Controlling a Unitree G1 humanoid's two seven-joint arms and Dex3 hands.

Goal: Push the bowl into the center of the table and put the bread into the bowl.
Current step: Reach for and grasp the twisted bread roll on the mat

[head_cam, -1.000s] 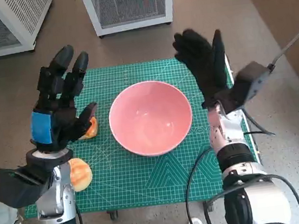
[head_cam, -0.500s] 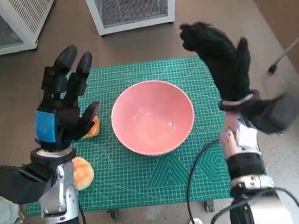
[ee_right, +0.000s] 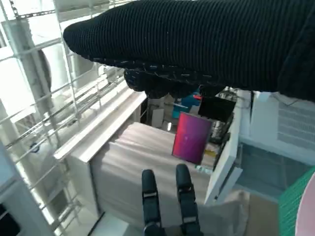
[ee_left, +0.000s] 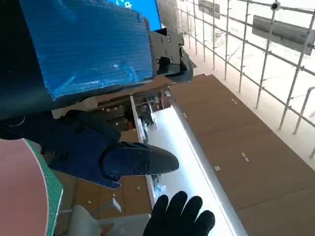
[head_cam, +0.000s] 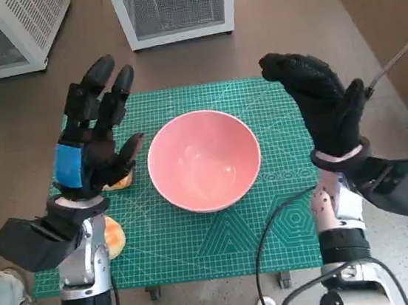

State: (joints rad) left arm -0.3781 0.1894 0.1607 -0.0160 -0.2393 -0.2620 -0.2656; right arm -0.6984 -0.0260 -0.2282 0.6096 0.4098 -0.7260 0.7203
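The pink bowl [head_cam: 204, 159] sat mid-worktop [head_cam: 272, 99]. Left of it, two bread pieces [head_cam: 120, 180] lay. Both robot hands, left [head_cam: 92, 140] and right [head_cam: 322, 104], flanked the bowl, raised, fingers spread, holding nothing.

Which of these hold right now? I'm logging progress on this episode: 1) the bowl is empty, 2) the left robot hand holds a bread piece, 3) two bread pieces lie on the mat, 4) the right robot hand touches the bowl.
1) True: the pink bowl holds nothing.
2) False: the left robot hand is open and holds nothing, raised above one bread piece.
3) True: that piece and a second bread piece lie on the green mat, left of the bowl.
4) False: the right robot hand is open, raised to the right of the bowl, apart from it.
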